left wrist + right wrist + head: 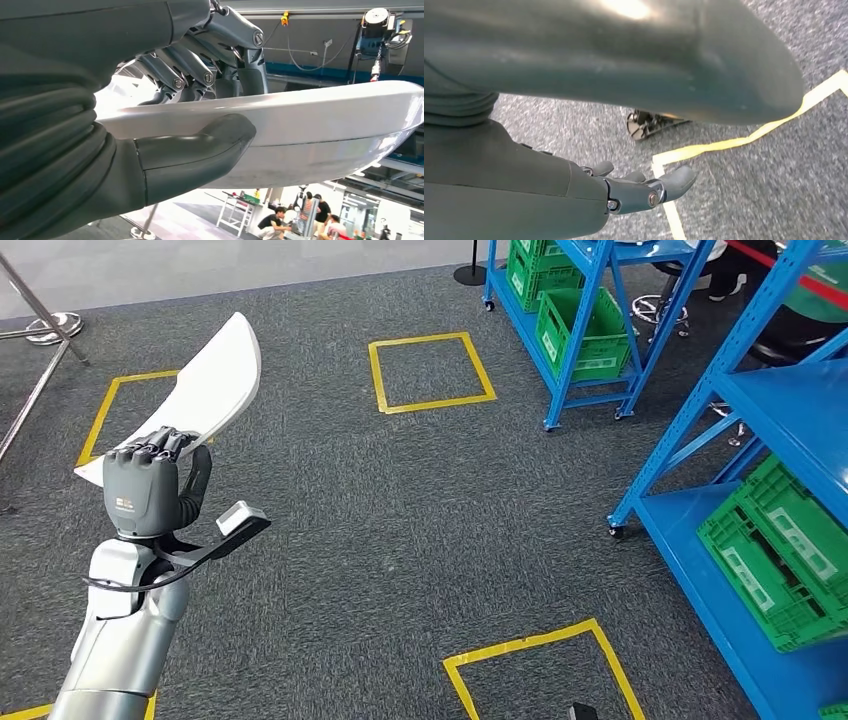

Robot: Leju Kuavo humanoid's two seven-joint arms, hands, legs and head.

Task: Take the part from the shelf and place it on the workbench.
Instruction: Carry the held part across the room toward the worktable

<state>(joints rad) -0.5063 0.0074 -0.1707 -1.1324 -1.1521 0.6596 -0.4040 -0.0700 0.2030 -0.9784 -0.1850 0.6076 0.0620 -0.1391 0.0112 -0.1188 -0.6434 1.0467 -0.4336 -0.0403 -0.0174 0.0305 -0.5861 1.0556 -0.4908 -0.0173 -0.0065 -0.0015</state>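
The left hand (150,485) grips the white part (215,380), which juts up past its fingers over grey carpet (400,500); the right hand (634,192) hangs empty, fingers loosely apart.

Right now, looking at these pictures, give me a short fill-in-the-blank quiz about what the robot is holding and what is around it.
1. The white part is held by the robot's ____ hand.
2. The shelf frames are painted ____.
3. The crates on the shelves are ____.
4. The squares taped on the carpet are ____.

Missing words: left; blue; green; yellow
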